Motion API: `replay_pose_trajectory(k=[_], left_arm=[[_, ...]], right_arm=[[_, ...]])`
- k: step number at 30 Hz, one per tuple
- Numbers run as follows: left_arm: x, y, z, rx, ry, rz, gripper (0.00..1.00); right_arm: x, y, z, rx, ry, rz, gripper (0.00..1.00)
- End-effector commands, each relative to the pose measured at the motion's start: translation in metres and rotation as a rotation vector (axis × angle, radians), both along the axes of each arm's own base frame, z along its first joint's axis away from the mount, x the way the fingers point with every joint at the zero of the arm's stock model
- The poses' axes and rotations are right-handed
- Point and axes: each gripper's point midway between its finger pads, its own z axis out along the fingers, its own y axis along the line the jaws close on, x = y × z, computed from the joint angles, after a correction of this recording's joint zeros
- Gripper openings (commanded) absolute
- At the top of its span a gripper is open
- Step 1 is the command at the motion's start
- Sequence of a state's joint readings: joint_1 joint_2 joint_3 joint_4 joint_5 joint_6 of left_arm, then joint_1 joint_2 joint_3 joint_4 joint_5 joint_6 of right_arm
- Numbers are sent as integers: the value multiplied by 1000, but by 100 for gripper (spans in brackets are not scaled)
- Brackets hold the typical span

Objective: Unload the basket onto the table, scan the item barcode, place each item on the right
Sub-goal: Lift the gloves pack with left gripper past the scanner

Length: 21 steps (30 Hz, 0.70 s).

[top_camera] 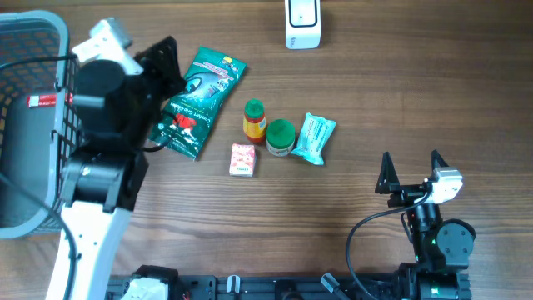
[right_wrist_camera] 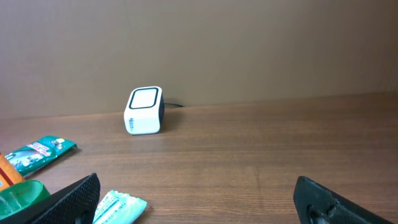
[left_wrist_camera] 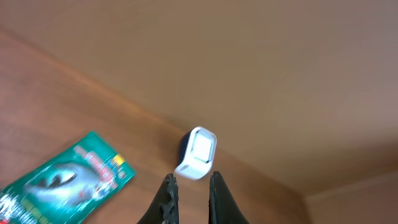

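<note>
Pickup is pending: left claw hangs pinched shut, empty; right claw gapes wide. Next move likely needs opening over the green packet.

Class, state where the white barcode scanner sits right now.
In the overhead view the white scanner stands at the table's far edge, near the middle; the green packet lies nearest, to its left.

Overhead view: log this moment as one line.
left pincer: shut, empty, by green pouch | right pincer: open, empty | scanner: nothing presented | barcode scan: not yet done
</note>
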<state>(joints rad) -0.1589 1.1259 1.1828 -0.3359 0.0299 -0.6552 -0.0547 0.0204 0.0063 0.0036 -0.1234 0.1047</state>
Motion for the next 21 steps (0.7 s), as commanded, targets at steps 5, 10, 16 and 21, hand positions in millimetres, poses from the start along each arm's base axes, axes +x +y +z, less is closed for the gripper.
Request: replay_pose_trajectory(k=[5, 10, 16, 21], left_arm=[[32, -1, -54, 189, 115, 24, 6], [63, -6, -112, 525, 182, -121, 84], [90, -8, -202, 853, 300, -310, 100], [103, -7, -256, 959, 357, -401, 100]], right_arm=[[0, 1, 1, 2, -6, 4, 100], [0, 1, 1, 2, -6, 4, 100], [0, 1, 1, 2, -6, 4, 100], [0, 1, 1, 2, -6, 4, 100]])
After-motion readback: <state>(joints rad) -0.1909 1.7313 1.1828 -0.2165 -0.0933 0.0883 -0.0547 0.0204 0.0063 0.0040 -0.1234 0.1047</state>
